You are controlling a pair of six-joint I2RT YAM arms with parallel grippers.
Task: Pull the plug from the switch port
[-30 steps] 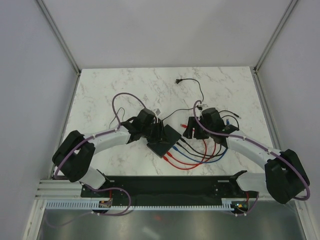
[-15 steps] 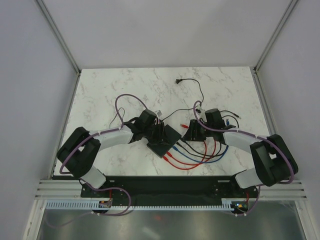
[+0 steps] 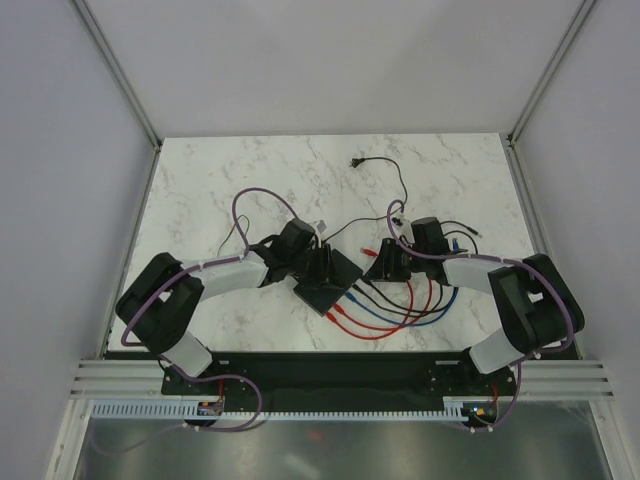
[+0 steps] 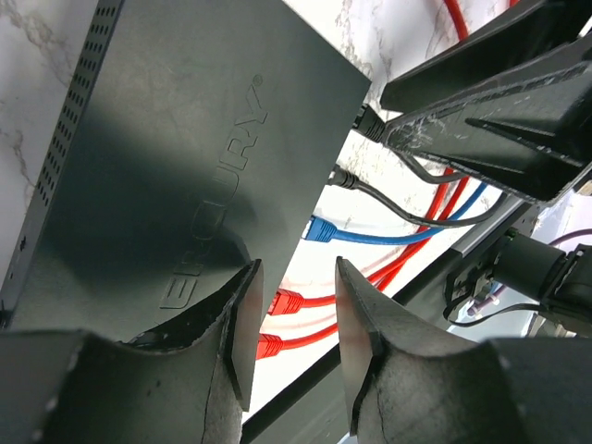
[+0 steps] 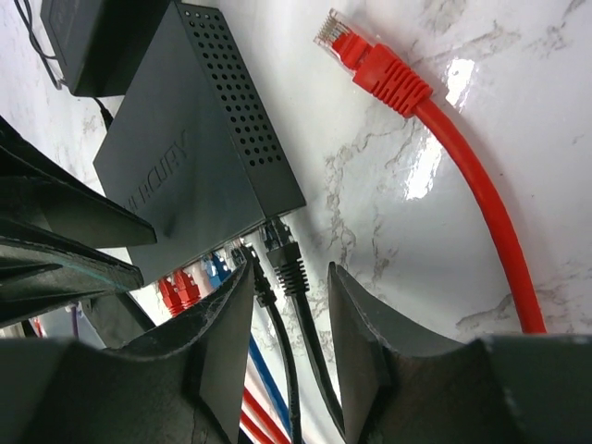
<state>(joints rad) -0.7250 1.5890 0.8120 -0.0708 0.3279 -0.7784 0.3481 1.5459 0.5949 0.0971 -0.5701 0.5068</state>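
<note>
The switch (image 3: 330,283) lies flat on the marble table (image 3: 250,180), a little toward 6 o'clock from the middle, turned so that one corner points at the arms' bases. Its port side faces about 4 o'clock, and a fan of red, blue and black cables (image 3: 400,312) runs out from there and curls off toward 3 o'clock. The left gripper (image 4: 296,277) hangs low over the switch's near end. Its jaws are apart, with only two red plugs (image 4: 276,324) and bare marble showing in the gap, and one finger (image 4: 236,333) overlaps the lid's edge. I cannot tell whether that finger presses on the lid. A blue plug (image 4: 319,228) sits in the next port along. The right gripper (image 5: 289,277) comes in from the 3 o'clock side. Its jaws are also apart and straddle the two black plugs (image 5: 280,248) seated at the end of the port row, with a sliver of gap visible beside the thicker one. A loose red cable (image 5: 435,139) lies unplugged on the marble at 1 o'clock from that gripper, its clear tip well apart from the switch.
</note>
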